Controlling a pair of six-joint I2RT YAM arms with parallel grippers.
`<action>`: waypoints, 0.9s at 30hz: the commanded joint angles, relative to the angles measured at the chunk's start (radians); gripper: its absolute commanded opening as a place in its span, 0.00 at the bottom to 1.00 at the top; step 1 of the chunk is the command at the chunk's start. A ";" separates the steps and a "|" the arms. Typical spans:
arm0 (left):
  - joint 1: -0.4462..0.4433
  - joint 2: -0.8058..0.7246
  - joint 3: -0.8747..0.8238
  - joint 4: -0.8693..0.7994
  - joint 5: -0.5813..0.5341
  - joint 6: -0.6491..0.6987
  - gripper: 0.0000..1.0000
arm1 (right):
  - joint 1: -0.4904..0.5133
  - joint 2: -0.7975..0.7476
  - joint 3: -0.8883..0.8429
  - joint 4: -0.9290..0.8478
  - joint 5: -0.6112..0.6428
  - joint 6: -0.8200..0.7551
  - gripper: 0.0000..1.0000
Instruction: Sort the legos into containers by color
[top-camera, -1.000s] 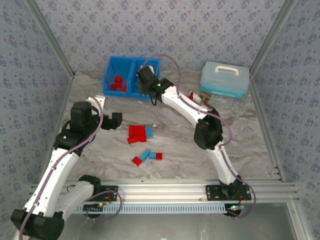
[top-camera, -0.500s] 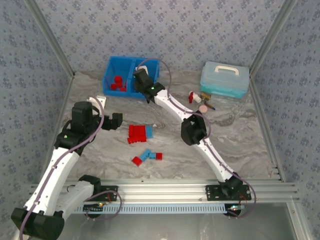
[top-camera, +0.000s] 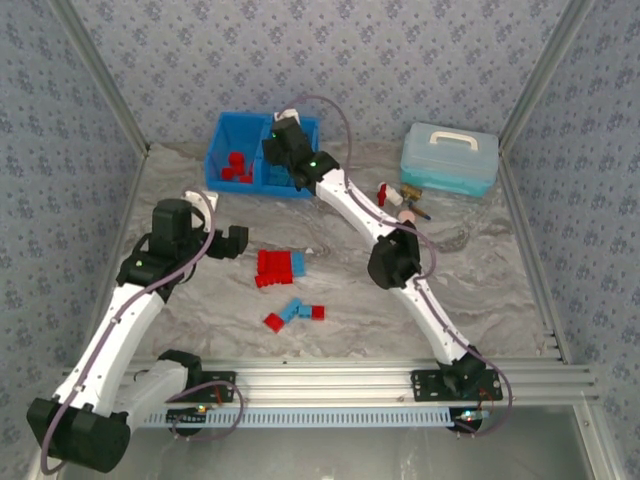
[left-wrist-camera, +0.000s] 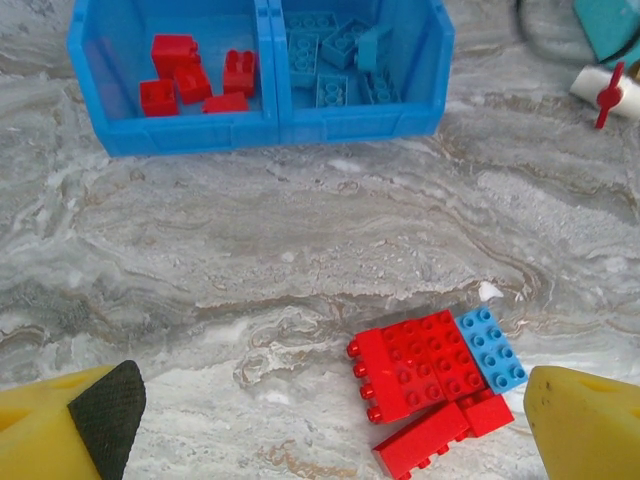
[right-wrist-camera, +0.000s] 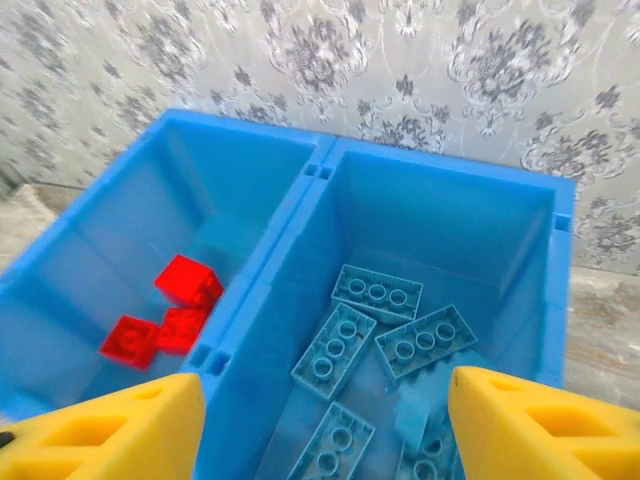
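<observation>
— Grippers?
— Left gripper (left-wrist-camera: 325, 432): jaws wide, empty, above loose bricks (left-wrist-camera: 430, 370) on the table (left-wrist-camera: 200, 250). Right gripper (right-wrist-camera: 322, 425): jaws apart, empty, over the far bin (right-wrist-camera: 320, 170).
— Contents?
— Red bricks (right-wrist-camera: 188, 280) left compartment, light blue bricks (right-wrist-camera: 377, 293) right.

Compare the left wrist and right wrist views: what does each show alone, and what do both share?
Left wrist, not right: loose red and blue legos on the marble table, plus a red-and-white bottle. Right wrist, not left: the patterned wall. Shared: the blue bin, red bricks in its left compartment, light blue bricks in its right.
</observation>
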 joint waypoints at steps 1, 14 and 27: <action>0.002 0.076 0.033 -0.027 0.012 0.009 0.99 | 0.044 -0.273 -0.145 -0.079 0.006 0.043 0.72; -0.151 0.434 0.087 -0.052 -0.023 -0.419 0.74 | 0.097 -1.118 -1.211 -0.013 -0.176 0.073 0.89; -0.173 0.703 0.098 0.016 -0.099 -0.389 0.47 | 0.080 -1.223 -1.348 -0.061 -0.139 0.140 0.90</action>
